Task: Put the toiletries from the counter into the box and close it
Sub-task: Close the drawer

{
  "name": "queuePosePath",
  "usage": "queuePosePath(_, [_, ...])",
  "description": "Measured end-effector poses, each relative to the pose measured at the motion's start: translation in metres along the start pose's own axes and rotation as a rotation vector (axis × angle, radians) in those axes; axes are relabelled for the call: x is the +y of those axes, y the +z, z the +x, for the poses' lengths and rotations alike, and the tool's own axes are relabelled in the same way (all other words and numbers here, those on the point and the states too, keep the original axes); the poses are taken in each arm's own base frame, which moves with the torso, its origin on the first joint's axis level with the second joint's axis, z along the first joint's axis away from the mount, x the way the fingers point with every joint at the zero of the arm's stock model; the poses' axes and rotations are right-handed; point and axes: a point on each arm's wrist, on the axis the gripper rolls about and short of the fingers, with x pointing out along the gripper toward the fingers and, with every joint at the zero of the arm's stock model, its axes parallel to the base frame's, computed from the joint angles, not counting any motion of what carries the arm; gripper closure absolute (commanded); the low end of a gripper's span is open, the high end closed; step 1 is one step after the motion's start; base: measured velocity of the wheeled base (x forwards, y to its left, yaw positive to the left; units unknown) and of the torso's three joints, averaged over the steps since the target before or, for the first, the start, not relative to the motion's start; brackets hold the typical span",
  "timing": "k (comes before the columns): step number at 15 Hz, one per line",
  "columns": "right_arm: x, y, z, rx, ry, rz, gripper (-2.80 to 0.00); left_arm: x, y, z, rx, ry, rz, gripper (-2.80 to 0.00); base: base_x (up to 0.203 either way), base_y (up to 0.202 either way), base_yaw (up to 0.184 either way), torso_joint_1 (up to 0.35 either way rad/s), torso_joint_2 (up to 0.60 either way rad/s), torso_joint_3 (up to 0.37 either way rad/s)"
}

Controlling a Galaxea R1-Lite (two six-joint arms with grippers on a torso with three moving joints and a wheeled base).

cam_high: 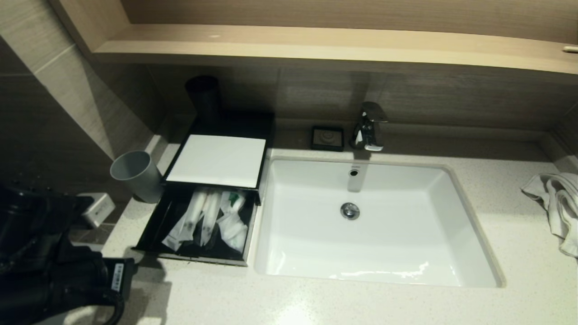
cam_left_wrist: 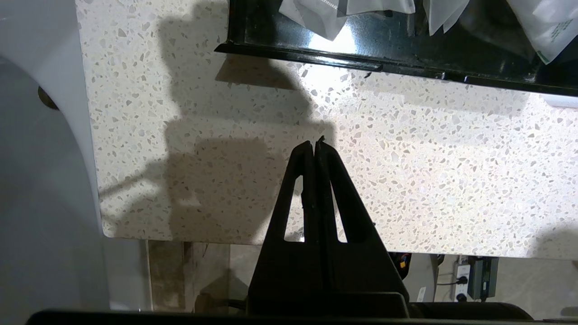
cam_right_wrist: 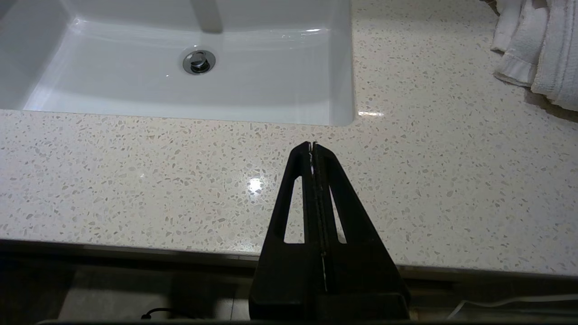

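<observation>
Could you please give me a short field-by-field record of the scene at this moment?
toiletries: lying inside the pulled-out drawer
drawer: open, sticking out of the box towards the counter's front edge
box: beside the basin, white top panel flat
left gripper: shut, empty, over bare counter in front of the drawer
right gripper: shut, empty, over the counter in front of the basin
grey cup: upright, left of the box
towel: bunched at the counter's right end
task: drawer not yet closed
</observation>
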Motion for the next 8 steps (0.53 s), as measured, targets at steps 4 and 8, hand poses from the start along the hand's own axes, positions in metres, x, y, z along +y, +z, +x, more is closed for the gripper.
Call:
queuePosePath(4, [0.0, 0.0, 0.0, 0.0, 0.001, 0.0, 0.0, 0.0, -0.002, 0.005, 0.023, 0.005, 0.002, 0.0, 0.0, 0.0, 0.0, 0.0, 0.0, 0.0])
queuePosePath(8, [0.0, 0.0, 0.0, 0.0, 0.001, 0.0, 0.0, -0.002, -0.002, 0.014, 0.057, 0.012, 0.007, 0.0, 0.0, 0.0, 0.0, 0.0, 0.0, 0.0])
